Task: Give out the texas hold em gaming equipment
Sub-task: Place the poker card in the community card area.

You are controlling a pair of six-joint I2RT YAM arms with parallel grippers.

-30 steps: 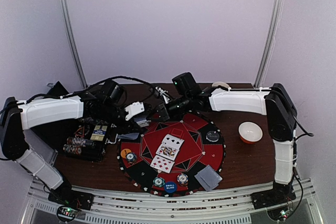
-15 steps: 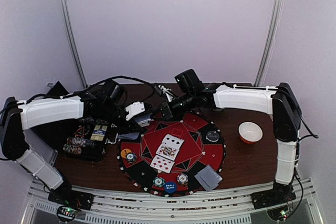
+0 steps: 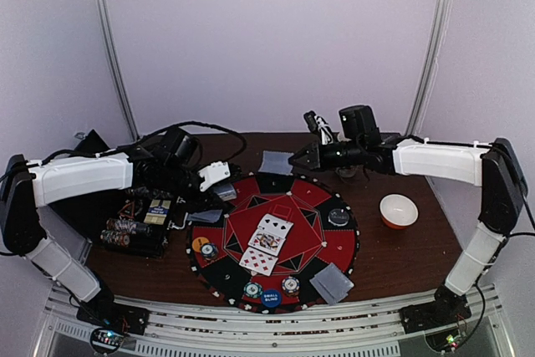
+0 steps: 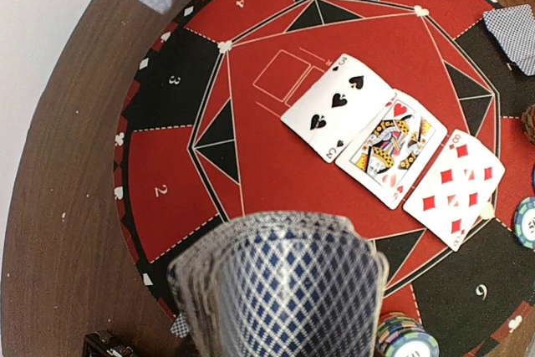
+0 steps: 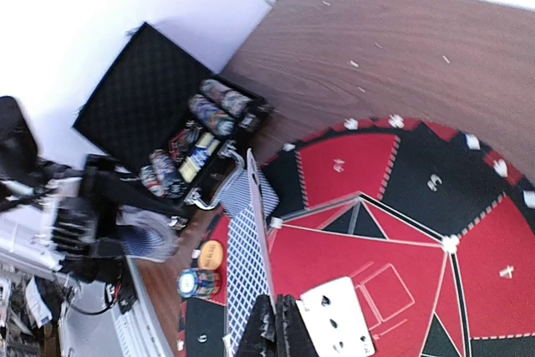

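Dealing the next card to the mat's middle looks to be the step in hand. Your right gripper [image 3: 298, 159] is clenched on a face-down card [image 3: 275, 162], pinched by one edge and hanging in the air by the far rim of the round mat [image 3: 333, 244]. Whether it is one card or two stacked, the wrist view does not settle. Your left gripper [image 3: 222, 191] is grasping the deck [image 4: 288, 290], fanned and back up, over the mat's left edge.

On the mat:
- Three face-up community cards [image 3: 267, 245] lie in the middle, touching in a row.
- The near-right hole cards [image 3: 333, 283] lie face down at their seat.
- The left hole cards [image 3: 207, 217] lie face down at theirs.
- Chips [image 3: 252, 289] and the blue small blind button [image 3: 271, 297] sit at the near seat.

The chip case [image 3: 134, 225] lies on the desk [image 3: 393, 265] left of the mat. It is well apart from the orange-rimmed bowl [image 3: 399, 211] on the right.

Judgement: the hole cards and flop are out, so distribution is partway. The next move calls for you to lower the card flat onto the outlined box in the red middle, then release it. Risk: the card is held on edge. Level the wrist before letting go, or the card may flip face up or slide off the mat.
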